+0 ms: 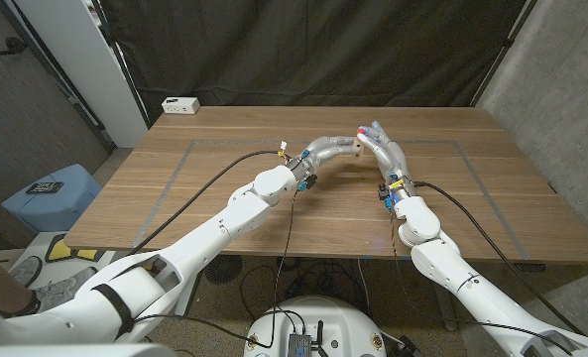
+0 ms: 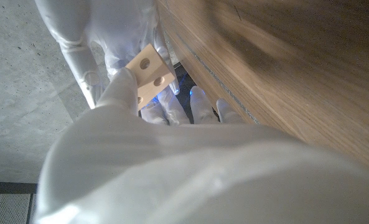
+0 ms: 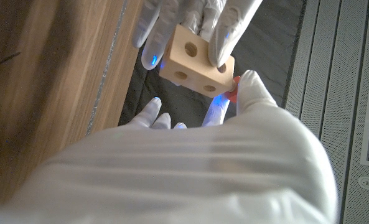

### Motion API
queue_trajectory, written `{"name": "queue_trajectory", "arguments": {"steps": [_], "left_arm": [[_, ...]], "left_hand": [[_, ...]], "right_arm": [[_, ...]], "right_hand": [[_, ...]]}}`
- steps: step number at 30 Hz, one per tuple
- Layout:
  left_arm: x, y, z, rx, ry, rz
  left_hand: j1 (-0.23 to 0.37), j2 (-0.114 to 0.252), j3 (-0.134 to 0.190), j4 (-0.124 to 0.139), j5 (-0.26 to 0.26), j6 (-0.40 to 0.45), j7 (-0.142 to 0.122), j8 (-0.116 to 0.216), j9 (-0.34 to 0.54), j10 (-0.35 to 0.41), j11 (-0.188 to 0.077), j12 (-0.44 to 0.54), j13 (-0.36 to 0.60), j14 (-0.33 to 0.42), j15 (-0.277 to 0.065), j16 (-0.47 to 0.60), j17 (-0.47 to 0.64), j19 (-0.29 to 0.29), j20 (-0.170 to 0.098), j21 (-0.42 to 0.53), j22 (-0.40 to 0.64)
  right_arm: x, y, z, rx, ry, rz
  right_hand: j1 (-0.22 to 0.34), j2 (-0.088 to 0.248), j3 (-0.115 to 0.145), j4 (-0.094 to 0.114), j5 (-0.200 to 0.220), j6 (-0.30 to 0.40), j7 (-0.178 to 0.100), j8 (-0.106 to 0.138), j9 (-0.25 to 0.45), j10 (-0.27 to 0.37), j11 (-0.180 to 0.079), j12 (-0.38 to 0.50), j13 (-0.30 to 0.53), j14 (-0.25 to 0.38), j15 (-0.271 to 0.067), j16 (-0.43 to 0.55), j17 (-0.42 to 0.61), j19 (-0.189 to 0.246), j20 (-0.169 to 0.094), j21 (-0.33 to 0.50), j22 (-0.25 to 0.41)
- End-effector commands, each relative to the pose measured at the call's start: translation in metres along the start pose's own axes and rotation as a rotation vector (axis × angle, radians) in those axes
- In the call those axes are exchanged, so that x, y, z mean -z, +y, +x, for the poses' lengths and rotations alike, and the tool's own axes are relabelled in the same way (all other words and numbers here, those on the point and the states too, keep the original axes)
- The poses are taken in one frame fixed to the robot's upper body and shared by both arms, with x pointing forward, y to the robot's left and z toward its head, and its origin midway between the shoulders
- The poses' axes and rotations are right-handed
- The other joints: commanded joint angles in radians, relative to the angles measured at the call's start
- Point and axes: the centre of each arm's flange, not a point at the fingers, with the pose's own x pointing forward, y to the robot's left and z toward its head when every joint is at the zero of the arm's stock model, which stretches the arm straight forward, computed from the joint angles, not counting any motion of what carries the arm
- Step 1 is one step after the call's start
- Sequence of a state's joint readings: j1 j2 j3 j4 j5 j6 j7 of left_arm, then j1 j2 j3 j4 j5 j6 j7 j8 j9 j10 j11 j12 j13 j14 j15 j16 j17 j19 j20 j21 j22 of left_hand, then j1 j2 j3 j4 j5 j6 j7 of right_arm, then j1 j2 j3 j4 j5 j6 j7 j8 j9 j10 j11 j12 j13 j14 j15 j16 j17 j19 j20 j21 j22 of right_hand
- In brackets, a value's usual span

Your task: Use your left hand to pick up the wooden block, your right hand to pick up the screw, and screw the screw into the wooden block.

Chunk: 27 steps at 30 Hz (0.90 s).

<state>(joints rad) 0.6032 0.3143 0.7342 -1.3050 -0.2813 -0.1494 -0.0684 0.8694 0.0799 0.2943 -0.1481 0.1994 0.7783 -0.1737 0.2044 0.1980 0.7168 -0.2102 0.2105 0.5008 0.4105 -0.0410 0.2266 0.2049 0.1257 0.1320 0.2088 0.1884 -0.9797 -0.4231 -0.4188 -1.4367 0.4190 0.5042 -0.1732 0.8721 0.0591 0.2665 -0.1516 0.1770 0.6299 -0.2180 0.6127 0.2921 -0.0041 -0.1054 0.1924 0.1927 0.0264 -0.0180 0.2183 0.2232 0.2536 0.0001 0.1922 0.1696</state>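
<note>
Here, both white robot arms meet above the middle of the brown wooden bench (image 1: 274,213), toward its far edge. The left hand (image 1: 335,149) grips a pale wooden block with round holes (image 3: 196,59), lifted clear of the bench; in the right wrist view its fingers (image 3: 231,28) wrap the block's top and sides. The right hand (image 1: 383,147) reaches in to touch the block, and a small orange-red piece, probably the screw (image 3: 234,90), shows pinched at its thumb just beside the block's lower corner. The screw's shaft is hidden, so whether it already sits in a hole cannot be told.

Both pickups look done, and the step in hand seems to be bringing the screw to the block. Next, the right hand would need to line the screw's tip up with one hole and twist, while the left hand keeps the block steady. A white power strip (image 1: 180,104) lies near the bench's far left corner.
</note>
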Motion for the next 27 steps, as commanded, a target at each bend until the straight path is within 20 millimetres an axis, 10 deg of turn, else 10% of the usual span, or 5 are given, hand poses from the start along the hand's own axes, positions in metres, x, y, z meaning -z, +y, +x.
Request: {"name": "queue_trajectory", "arguments": {"steps": [1, 27], "left_arm": [[-0.0002, -0.0019, 0.0005, 0.002, 0.002, 0.001], [0.0000, -0.0038, 0.0041, 0.004, 0.003, 0.003]], "left_hand": [[-0.001, 0.007, 0.007, -0.002, 0.005, 0.006, -0.003, 0.006, 0.002, -0.004, -0.002, 0.007, 0.000, 0.007, -0.056, 0.004, 0.001, 0.002, 0.001, 0.008, 0.002], [-0.001, 0.007, 0.008, -0.002, 0.005, 0.005, -0.004, 0.006, 0.002, -0.004, -0.003, 0.007, 0.000, 0.008, -0.056, 0.004, 0.001, 0.002, 0.000, 0.008, 0.002]], "right_arm": [[0.0002, -0.0015, -0.0014, -0.001, 0.000, 0.001], [0.0006, -0.0052, -0.0002, -0.009, -0.005, 0.003]], "right_hand": [[-0.002, -0.005, -0.006, 0.000, 0.003, -0.003, 0.002, -0.004, 0.001, -0.006, 0.003, -0.001, 0.002, -0.009, 0.001, 0.001, 0.002, -0.007, 0.001, 0.003, 0.004], [-0.016, -0.029, -0.019, 0.000, 0.001, -0.036, 0.001, -0.027, -0.018, -0.041, 0.011, -0.006, 0.002, -0.020, 0.009, -0.004, 0.001, -0.020, 0.005, 0.000, 0.005]]}}
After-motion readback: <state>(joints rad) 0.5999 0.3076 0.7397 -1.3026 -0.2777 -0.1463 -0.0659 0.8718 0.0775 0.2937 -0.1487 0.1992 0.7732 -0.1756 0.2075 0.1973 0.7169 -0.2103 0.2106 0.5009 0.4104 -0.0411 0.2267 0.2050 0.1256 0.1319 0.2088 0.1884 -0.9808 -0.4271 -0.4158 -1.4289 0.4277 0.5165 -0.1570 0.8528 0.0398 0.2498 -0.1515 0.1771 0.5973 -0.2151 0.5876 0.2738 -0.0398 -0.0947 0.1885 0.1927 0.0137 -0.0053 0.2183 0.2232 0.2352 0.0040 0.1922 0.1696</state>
